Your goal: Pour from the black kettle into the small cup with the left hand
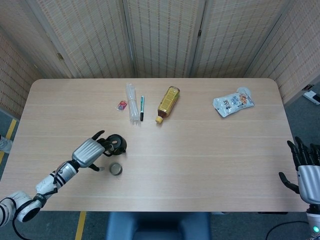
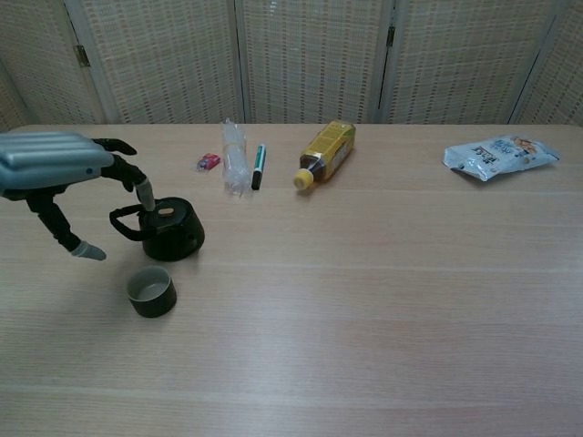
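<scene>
- The left hand (image 2: 56, 173) hangs over the worktop (image 1: 200, 150) just left of the kettle (image 2: 169, 229), fingers spread and holding nothing.
- From the chest, its fingers (image 2: 137, 184) arch over the kettle's handle (image 2: 126, 222); whether a fingertip touches the handle cannot be told. The thumb points down toward the worktop, apart from the kettle.
- From the head, the left hand (image 1: 90, 151) covers part of the kettle (image 1: 116, 144) on its left side.
- The kettle stands upright in the front-left part of the worktop, lid on, handle toward the left hand.
- The cup (image 2: 151, 291) stands upright just in front of the kettle, apart from it, mouth up; in the head view the cup (image 1: 115, 169) sits close to the thumb.
- The right hand (image 1: 306, 167) shows only in the head view, at the worktop's front-right edge, fingers spread, holding nothing.
- Further back, well apart from the kettle, lie a clear plastic sleeve (image 2: 234, 157), a pen (image 2: 257, 166) just right of it, and a small red item (image 2: 208, 162) just left of it.
- A yellow bottle (image 2: 326, 152) lies on its side near the pen, cap toward the front.
- A snack bag (image 2: 500, 155) lies far to the right.
- Nothing stands between kettle and cup.
</scene>
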You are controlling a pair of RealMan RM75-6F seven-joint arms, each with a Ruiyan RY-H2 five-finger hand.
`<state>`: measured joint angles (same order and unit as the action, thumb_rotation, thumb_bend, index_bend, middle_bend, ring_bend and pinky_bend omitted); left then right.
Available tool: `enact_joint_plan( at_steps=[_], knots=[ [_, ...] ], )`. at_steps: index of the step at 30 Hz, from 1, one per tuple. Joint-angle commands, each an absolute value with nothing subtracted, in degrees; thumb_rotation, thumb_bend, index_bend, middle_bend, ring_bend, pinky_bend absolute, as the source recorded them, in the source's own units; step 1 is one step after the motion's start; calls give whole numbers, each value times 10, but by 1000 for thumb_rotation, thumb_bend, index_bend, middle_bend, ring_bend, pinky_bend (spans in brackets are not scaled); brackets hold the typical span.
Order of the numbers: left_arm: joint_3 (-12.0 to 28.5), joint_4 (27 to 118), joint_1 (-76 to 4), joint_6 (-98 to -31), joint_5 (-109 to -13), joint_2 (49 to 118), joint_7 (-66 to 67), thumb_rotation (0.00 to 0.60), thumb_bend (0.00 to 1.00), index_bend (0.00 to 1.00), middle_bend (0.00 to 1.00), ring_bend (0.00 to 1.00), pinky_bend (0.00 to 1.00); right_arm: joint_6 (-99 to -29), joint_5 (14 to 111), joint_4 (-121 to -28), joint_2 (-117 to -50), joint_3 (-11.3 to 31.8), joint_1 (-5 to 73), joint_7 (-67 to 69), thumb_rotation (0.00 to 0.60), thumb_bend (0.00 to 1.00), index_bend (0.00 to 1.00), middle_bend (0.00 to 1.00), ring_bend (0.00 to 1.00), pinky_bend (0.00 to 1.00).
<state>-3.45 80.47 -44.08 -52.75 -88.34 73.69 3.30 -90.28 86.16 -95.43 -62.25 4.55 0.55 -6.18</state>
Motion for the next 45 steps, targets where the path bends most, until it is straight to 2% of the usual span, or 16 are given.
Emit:
enact_joint_plan(
  at_steps=[1,18,23,45],
  knots=[
    [-39,789,-442,-526,-895,747,36,520,190,345,325,284,0,-906,863,-957,-622,46,4,-64,600,289,2,17,117,3],
    [-43,709,-446,-517,-919,785,8,555,191,401,349,295,0,-913,862,-968,-621,45,-3,-75,600,289,2,17,117,3],
    [-44,699,-446,-510,-918,792,9,589,191,410,365,299,0,-911,862,-967,-622,44,-3,-75,600,288,2,17,117,3],
    [-47,688,-438,-519,-926,805,15,600,191,455,421,357,0,-910,857,-965,-624,45,-7,-72,600,289,2,17,133,3]
  ],
)
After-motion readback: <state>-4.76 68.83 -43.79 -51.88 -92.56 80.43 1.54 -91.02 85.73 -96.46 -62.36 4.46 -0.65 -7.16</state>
